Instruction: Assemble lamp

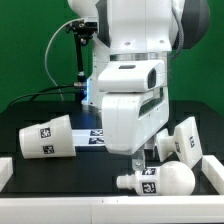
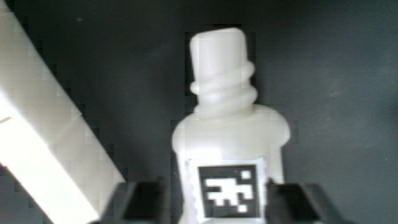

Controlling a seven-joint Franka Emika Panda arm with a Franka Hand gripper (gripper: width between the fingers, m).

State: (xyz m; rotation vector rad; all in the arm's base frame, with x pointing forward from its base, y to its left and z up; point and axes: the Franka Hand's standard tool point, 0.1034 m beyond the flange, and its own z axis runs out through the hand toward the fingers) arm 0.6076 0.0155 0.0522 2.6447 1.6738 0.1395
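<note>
The white bulb (image 1: 160,180) lies on its side on the black table near the front, its neck toward the exterior view's left. In the wrist view the bulb (image 2: 228,110) fills the middle, with its tag low on the body and its neck stretching away. My gripper (image 1: 147,160) is just above it. The gripper (image 2: 224,200) is only slightly open, with a dark finger on each side of the bulb's body and thin gaps between. The conical shade (image 1: 45,137) lies on its side at the exterior view's left. The boxy base (image 1: 185,140) leans on its side at the right.
The marker board (image 1: 95,138) lies flat behind the shade, partly hidden by the arm. A low white wall (image 1: 60,200) runs along the table's front edge and also shows in the wrist view (image 2: 45,120) beside the bulb. A black stand (image 1: 78,60) rises at the back.
</note>
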